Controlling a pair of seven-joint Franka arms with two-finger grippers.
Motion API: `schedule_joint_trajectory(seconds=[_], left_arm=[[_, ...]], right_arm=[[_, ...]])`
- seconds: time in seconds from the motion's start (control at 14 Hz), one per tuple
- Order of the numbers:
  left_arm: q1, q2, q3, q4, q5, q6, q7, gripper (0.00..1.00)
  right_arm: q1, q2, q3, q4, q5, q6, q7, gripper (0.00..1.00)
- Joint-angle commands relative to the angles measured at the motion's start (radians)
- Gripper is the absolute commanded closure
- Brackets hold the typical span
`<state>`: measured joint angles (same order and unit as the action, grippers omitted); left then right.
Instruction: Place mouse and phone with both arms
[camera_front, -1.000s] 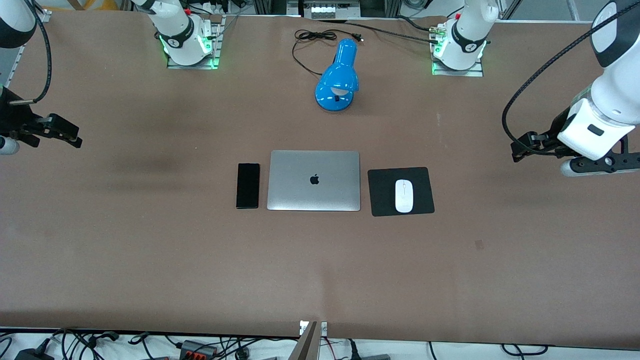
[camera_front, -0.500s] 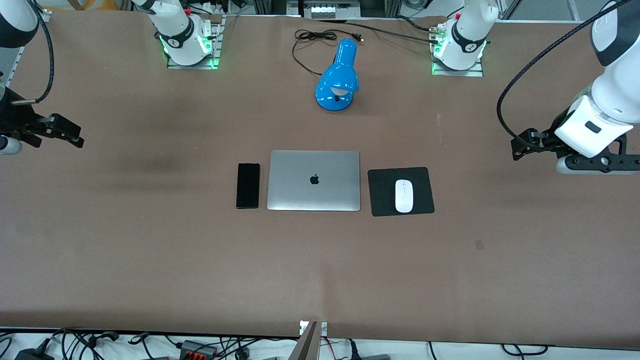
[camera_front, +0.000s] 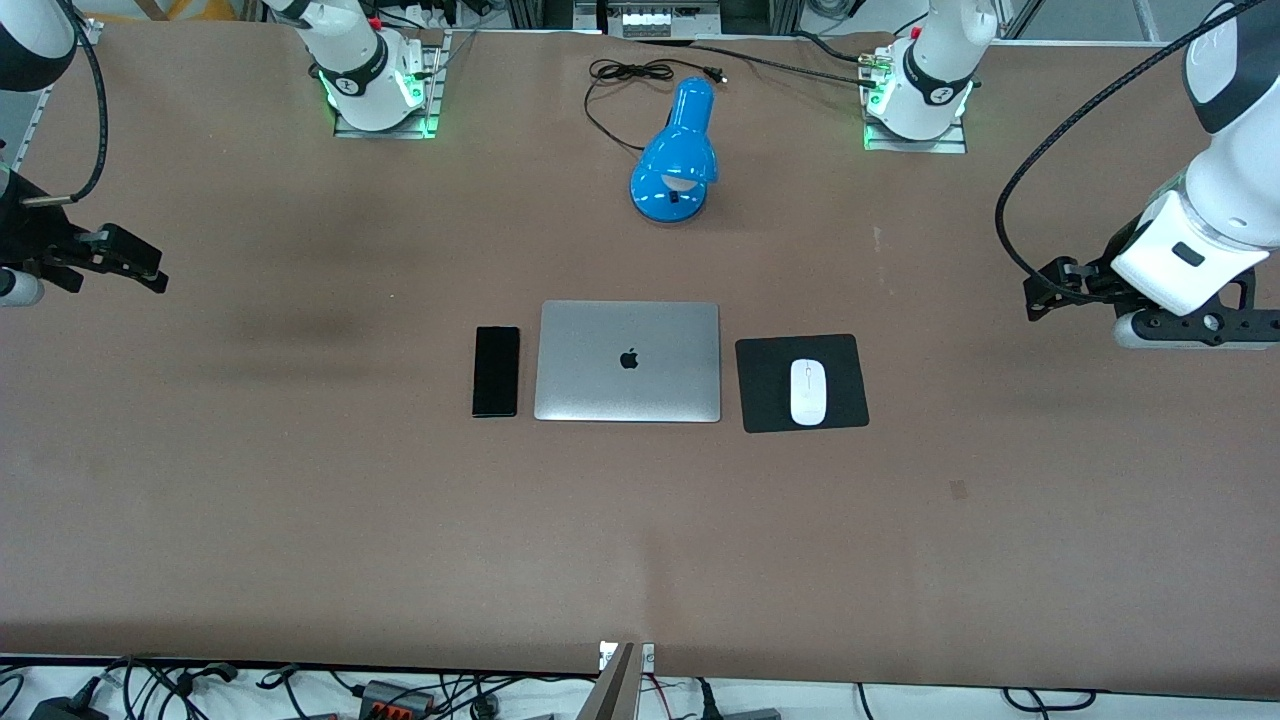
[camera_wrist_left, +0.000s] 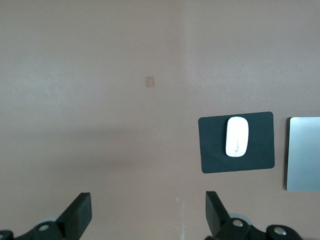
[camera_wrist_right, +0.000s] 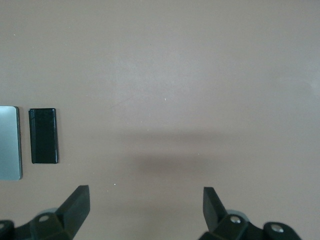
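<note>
Seemingly placed already, the mouse (camera_front: 808, 391) sits centre-right, the flat phone (camera_front: 496, 370) centre-left; left gripper (camera_wrist_left: 146, 218) and right gripper (camera_wrist_right: 144, 212) hover spread at frame edges.

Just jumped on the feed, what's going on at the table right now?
Nothing is being handled at the moment. The mouse sits on the black pad beside the closed laptop, toward the left arm's end of the table; the phone lies flat beside the laptop, toward the right arm's end. The left gripper and the right gripper are both open and empty, each over bare table out at its own end.
</note>
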<state>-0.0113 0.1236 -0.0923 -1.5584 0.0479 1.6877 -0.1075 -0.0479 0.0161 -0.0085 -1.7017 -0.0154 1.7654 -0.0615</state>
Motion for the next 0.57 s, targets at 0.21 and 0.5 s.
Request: schedule_joint_trajectory(seconds=[0.21, 0.5], left_arm=[[-0.001, -0.016, 0.008, -0.002, -0.008, -0.002, 0.029, 0.00], [-0.001, -0.015, 0.008, -0.002, -0.008, -0.002, 0.029, 0.00]], right_arm=[[-0.020, -0.022, 0.013, -0.007, 0.026, -0.015, -0.018, 0.00], [-0.018, -0.022, 0.016, -0.009, 0.025, -0.017, -0.018, 0.00]])
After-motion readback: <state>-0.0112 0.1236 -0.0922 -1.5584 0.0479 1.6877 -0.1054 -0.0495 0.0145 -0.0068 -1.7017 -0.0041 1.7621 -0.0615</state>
